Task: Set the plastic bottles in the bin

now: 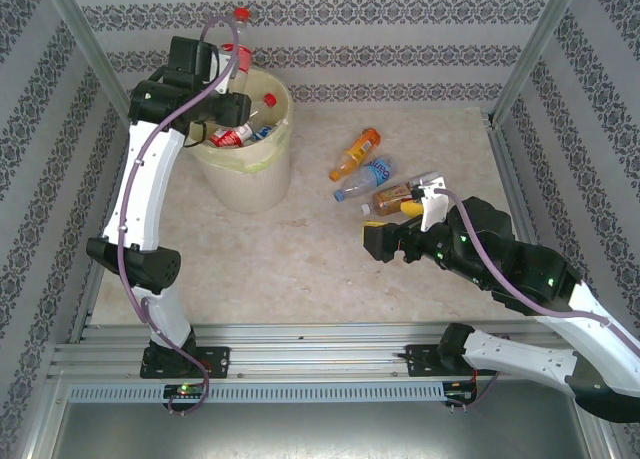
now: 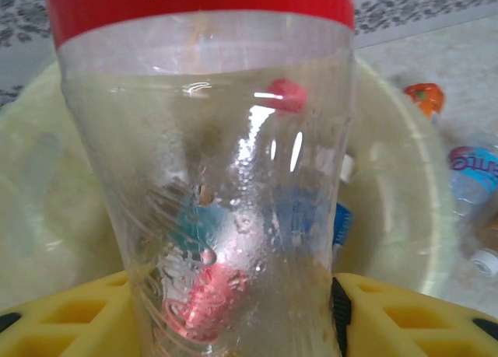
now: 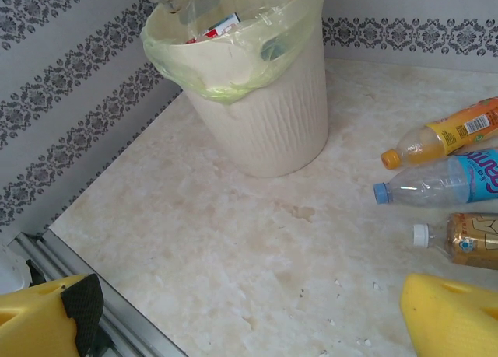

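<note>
Leave the right gripper (image 3: 249,314) as it is: high over the table (image 3: 233,240), fingers spread fully apart, gripping nothing. Hold off on the 3 loose bottles just beside it, namely the brown bottle (image 3: 471,240), the blue-labelled bottle (image 3: 443,182) and the orange bottle (image 3: 447,131), all lying on their sides well apart from the bin (image 3: 264,116). Avoid swinging that arm toward the bin and crowding the drop.

Farther back, finish with the left gripper (image 2: 233,310): fingers closed partway on the lower body of a clear red-labelled bottle (image 2: 210,178), held above the bin's mouth, cap end uppermost in the overhead view, exact tilt hard to judge.

- Check centring first; probably nearer the far-left rim than the middle.
- Shift slightly inward if so, to prevent a bounce off the rim or off the bottles already inside (image 1: 240,134).
- Lower a little before letting go, then open smoothly and fully, without a jerk.
- Lift straight up afterward, clear of the rim and the bag liner (image 3: 226,77), before heading anywhere else.
</note>
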Action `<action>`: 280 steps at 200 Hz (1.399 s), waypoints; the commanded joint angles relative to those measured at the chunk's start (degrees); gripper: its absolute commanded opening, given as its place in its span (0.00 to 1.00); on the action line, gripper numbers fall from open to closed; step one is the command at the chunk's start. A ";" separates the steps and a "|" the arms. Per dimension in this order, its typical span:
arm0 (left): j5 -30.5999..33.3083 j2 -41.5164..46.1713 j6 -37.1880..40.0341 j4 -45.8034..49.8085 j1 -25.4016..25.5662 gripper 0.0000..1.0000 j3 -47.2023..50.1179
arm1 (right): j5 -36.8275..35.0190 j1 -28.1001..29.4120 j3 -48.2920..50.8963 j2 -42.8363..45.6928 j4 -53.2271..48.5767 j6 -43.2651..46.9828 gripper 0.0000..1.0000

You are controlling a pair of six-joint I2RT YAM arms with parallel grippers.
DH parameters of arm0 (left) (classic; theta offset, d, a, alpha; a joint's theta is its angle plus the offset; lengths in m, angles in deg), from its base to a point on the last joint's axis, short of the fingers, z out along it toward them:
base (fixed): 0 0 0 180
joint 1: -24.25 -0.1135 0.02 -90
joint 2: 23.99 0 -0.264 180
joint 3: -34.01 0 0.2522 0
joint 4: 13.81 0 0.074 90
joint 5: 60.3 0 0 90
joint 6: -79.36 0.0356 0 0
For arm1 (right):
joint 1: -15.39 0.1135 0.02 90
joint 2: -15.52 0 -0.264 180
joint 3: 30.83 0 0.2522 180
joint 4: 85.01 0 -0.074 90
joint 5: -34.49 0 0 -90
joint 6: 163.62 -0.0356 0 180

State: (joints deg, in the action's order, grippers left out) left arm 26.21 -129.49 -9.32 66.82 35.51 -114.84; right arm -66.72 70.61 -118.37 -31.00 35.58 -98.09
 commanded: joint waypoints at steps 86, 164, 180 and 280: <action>5.61 -2.08 1.68 -3.29 -4.41 0.62 5.96 | -2.15 -0.38 -1.54 1.12 -1.99 -0.31 0.98; 7.78 -1.24 -0.12 -3.29 -5.17 0.86 6.88 | -2.03 -0.38 -0.84 1.50 -1.64 -0.57 0.98; 8.62 -1.38 -0.52 -3.16 -5.12 0.87 6.34 | -2.06 -0.38 -0.69 1.60 -1.70 -0.71 0.98; 4.81 -4.38 1.03 -2.02 -5.31 0.70 5.36 | -2.86 -0.38 -0.23 2.61 -2.49 -1.19 0.98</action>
State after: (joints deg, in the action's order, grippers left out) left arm 31.24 -131.96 -9.48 65.05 30.88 -108.26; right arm -68.01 70.61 -118.78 -29.12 33.87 -98.83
